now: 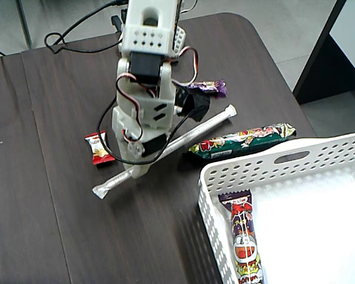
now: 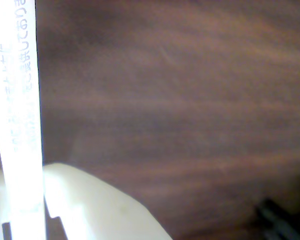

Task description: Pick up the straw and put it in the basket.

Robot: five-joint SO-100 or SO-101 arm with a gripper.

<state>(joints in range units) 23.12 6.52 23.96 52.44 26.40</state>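
The gripper [image 1: 139,168] sits low over the straw [image 1: 204,126], whose long axis runs diagonally; jaw opening cannot be told.

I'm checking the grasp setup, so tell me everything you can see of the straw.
The straw is long and thin, in a white paper wrapper with flattened crimped ends. In the fixed view it lies flat and diagonal on the dark table, lower-left to upper-right, its middle hidden behind the arm. The wrist view shows it close up, with small blue print, crossing the white end effector. Whether it is clamped cannot be told.
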